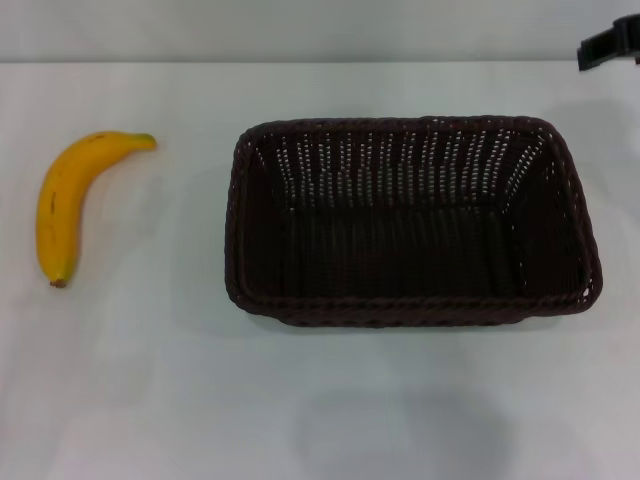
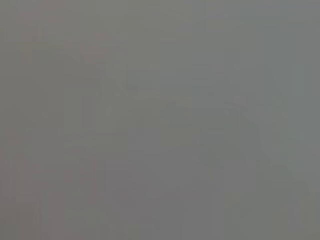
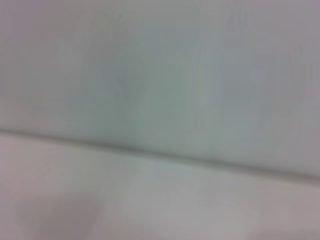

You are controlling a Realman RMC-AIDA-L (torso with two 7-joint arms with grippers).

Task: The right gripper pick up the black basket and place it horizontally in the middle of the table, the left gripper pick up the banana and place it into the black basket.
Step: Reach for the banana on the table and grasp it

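Basket [image 1: 412, 222] lies centre-right, banana [image 1: 70, 200] far left.
Right gripper [image 1: 610, 42], upper right; its spread I cannot tell; it should perhaps clamp the near rim squarely.

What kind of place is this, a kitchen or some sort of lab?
Probably a robot test bench, not a kitchen: a bare white table holds only a banana and an empty black basket, with the right gripper at the far corner.
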